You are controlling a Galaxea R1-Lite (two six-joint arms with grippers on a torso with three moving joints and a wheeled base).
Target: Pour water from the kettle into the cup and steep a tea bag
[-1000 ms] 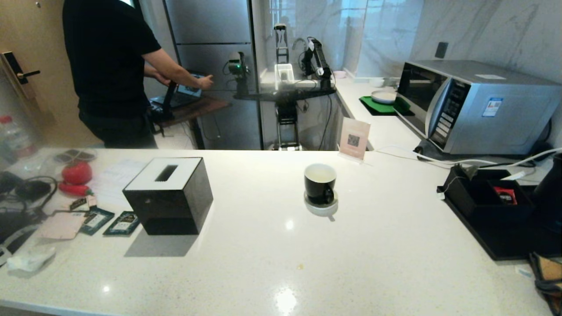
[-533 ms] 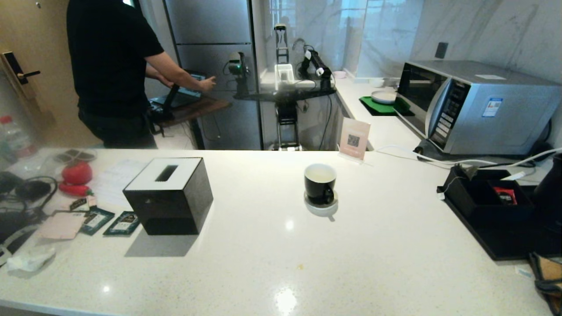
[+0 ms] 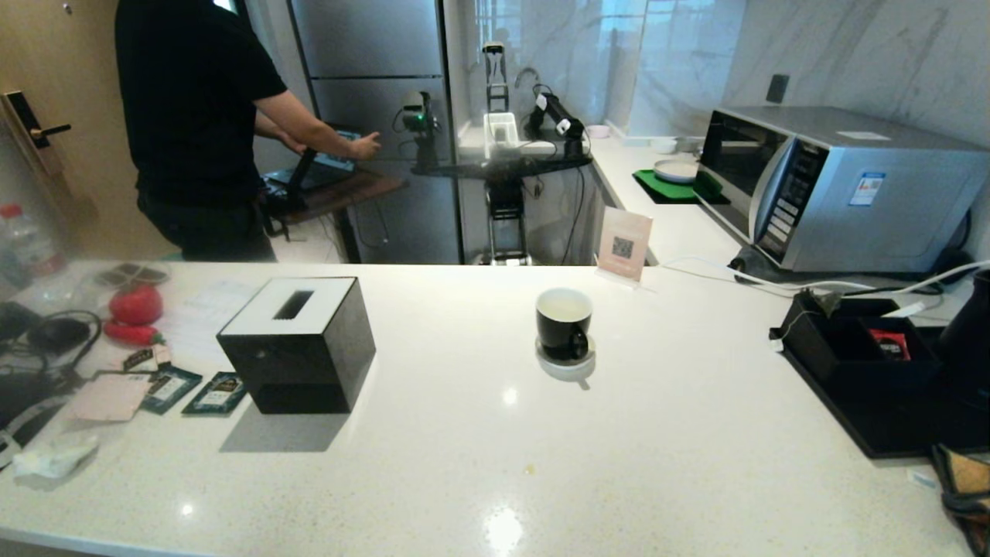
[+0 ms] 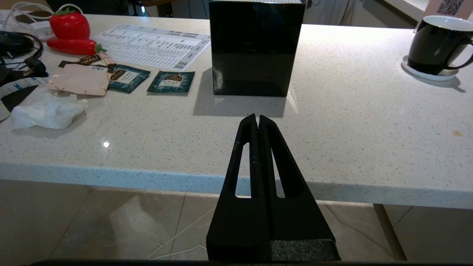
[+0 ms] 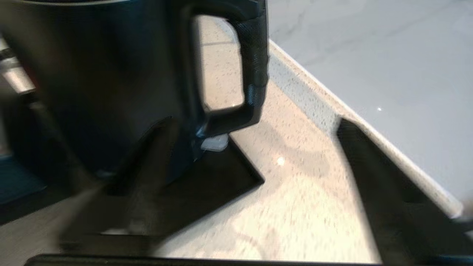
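The black cup (image 3: 564, 323) with a white inside stands on its white saucer (image 3: 567, 367) mid-counter, also in the left wrist view as the cup (image 4: 434, 43). The matte black kettle (image 3: 971, 340) sits on a black tray (image 3: 874, 422) at the far right edge. In the right wrist view the kettle (image 5: 92, 74) fills the upper left of the frame, its handle (image 5: 253, 62) close ahead. My right gripper (image 5: 254, 122) is open just short of that handle, holding nothing. My left gripper (image 4: 257, 117) is shut and empty by the counter's front edge. No water shows.
A black cube tissue box (image 3: 298, 344) stands left of the cup. Tea sachets (image 3: 216, 393), cables and a red strawberry toy (image 3: 134, 304) crowd the far left. A black organiser box (image 3: 858, 348) sits by the kettle, a microwave (image 3: 835, 186) behind. A person (image 3: 201, 116) stands beyond the counter.
Nothing on the counter has moved. The person behind the counter has shifted slightly.
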